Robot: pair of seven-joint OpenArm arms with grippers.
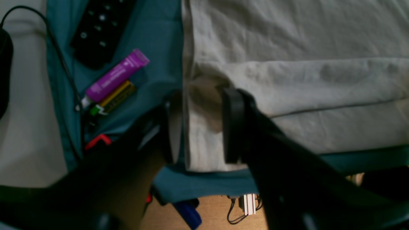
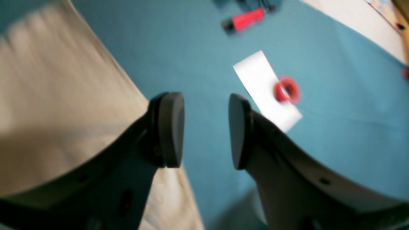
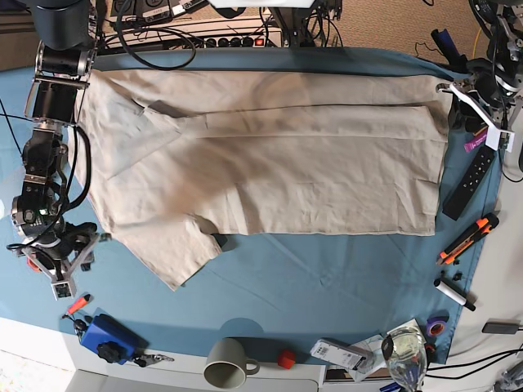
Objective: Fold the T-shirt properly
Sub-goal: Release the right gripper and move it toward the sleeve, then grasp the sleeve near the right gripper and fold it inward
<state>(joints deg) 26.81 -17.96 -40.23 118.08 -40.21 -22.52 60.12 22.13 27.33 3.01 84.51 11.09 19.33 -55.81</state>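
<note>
Your left gripper (image 1: pixel 198 127) stands released, its jaws straddling the T-shirt's (image 3: pixel 270 155) hem corner. Your right gripper (image 2: pixel 206 127) hangs released too, just beside the T-shirt's edge.

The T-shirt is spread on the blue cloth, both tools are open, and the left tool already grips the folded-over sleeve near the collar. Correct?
Not quite. The left tool is at the hem corner of the T-shirt, not at the sleeve near the collar; the left wrist view shows its open jaws straddling the hem edge. The rest stands: shirt spread on the blue cloth, right tool open too.
</note>
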